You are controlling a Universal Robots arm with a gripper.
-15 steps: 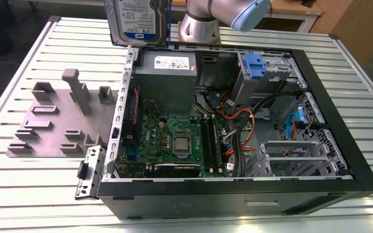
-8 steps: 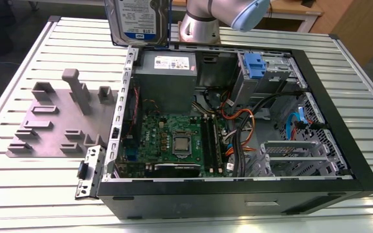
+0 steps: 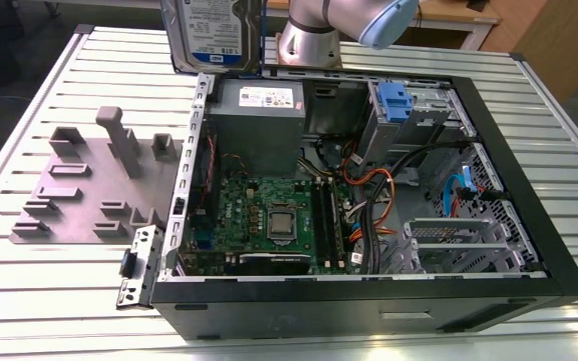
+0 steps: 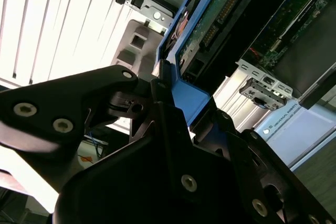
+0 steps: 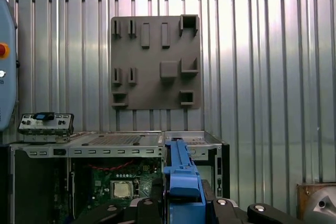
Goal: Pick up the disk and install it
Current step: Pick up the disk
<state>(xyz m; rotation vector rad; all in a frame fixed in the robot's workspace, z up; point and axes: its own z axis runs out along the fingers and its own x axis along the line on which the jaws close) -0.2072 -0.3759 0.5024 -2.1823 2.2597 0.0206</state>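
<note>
One gripper (image 5: pixel 181 204) clamps the disk (image 3: pixel 214 34) upright, long axis vertical, at the exterior view's top edge; the computer case's (image 3: pixel 490 150) drive bay (image 3: pixel 424 113) lies lower right.

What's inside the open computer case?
A motherboard, grey power supply, orange and black cables, a blue latch. The disk is outside, held by the gripper. Whatever lies under the power supply is covered.
</note>
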